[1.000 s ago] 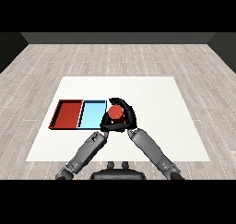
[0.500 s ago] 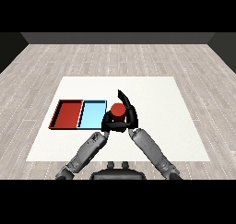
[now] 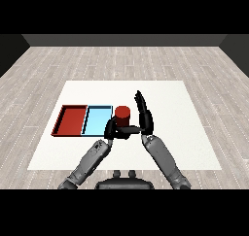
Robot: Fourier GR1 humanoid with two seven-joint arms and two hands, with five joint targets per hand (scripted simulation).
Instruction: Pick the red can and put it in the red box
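Near the middle of the frame, the red can [image 3: 122,116] is held upright above the white table [image 3: 185,128], just right of the light blue tray [image 3: 96,121] and outside both trays. To the left of that tray, touching it side by side, the red tray [image 3: 71,121] is lying with nothing in it. Coming in from the lower left, the left hand [image 3: 116,130] is curling round the lower part of the can, its fingers wrapping across the can's front so that it is grasping the can. Coming in from the lower right, the right hand [image 3: 144,116] is standing just to the right of the can with its fingers straight and pointing toward the upper part of the frame, released and holding nothing. Whether its palm is touching the can is not clear. Both grey forearms are converging below the can.
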